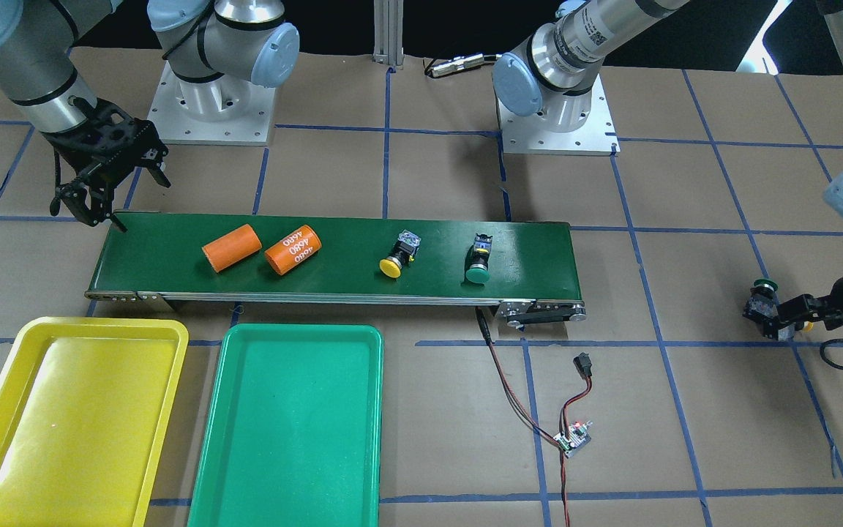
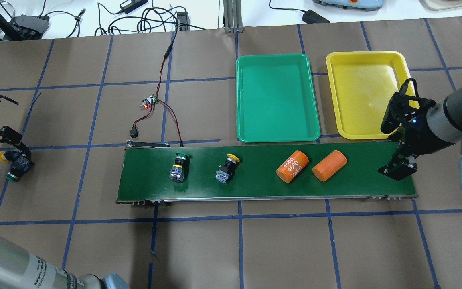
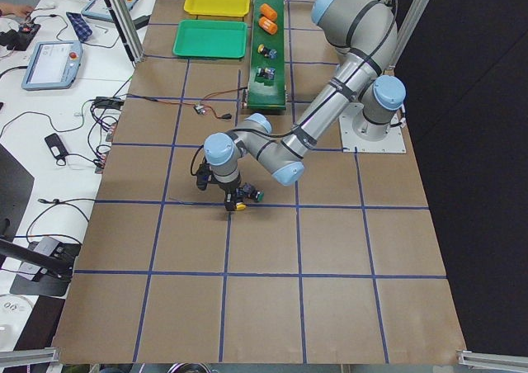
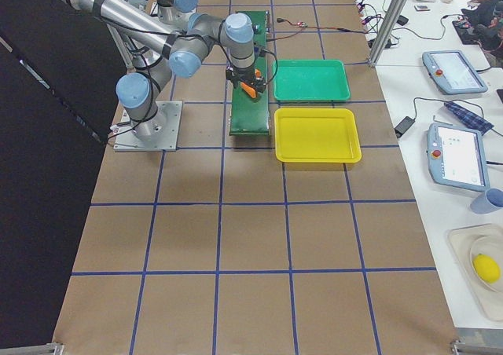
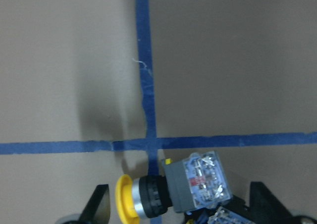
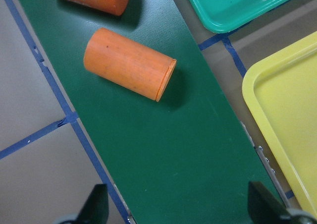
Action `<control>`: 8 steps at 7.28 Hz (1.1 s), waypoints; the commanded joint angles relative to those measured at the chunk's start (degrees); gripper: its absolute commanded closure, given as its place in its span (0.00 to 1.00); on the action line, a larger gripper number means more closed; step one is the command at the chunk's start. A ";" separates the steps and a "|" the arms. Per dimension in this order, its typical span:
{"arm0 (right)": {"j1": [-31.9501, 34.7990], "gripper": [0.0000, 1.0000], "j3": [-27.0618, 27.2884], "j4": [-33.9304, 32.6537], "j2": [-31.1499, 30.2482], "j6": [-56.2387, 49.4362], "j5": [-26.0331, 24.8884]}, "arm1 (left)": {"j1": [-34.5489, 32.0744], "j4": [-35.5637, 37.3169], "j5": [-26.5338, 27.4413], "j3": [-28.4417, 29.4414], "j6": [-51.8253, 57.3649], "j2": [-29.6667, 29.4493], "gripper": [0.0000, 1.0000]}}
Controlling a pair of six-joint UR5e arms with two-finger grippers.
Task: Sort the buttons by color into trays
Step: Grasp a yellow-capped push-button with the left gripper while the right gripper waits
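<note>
Yellow-capped button [image 5: 168, 196] lies on its side on the brown paper table cover [image 2: 255, 249], right at a blue tape [image 5: 143, 85] crossing. It sits between the spread fingers of the left gripper [image 5: 179, 206], which are not pressed on it. It has a round mushroom cap, black collar and grey boxy body with a clear terminal end. A second body beside it is cut off at the frame bottom; overhead shows it as a green-capped button [image 2: 11, 175]. Touching or just beside, can't tell. Both are well apart from the conveyor belt [image 2: 255, 188] and from the trays. The belt is dark green and glossy, a long rectangle with a metal side rail. Lying on it in a row are the belt green button [image 2: 178, 168], belt yellow button [image 2: 227, 168], a smooth orange 4680 cylinder [image 2: 292, 166] and a plain cylinder [image 2: 329, 165]. Right gripper [image 6: 176, 211] hangs over the belt end just past the plain cylinder, jaws wide apart over bare belt; only its fingertips show in its wrist view. Green tray [image 2: 278, 138] and yellow tray [image 2: 359, 135] are glossy shallow plastic with rounded corners, side by side just beyond the belt.
</note>
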 commanded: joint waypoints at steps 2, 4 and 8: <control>0.00 0.00 0.02 0.55 1.25 16.42 0.03 | 1.49 0.58 -0.45 -0.55 -0.51 -1.67 0.00; 0.53 0.00 -0.33 0.20 0.90 27.63 0.73 | 1.94 1.11 -1.76 -1.08 -0.43 -1.86 0.08; 3.41 0.00 -1.82 0.82 2.83 43.18 0.04 | -1.30 -2.29 -1.68 -1.52 -1.04 5.49 0.95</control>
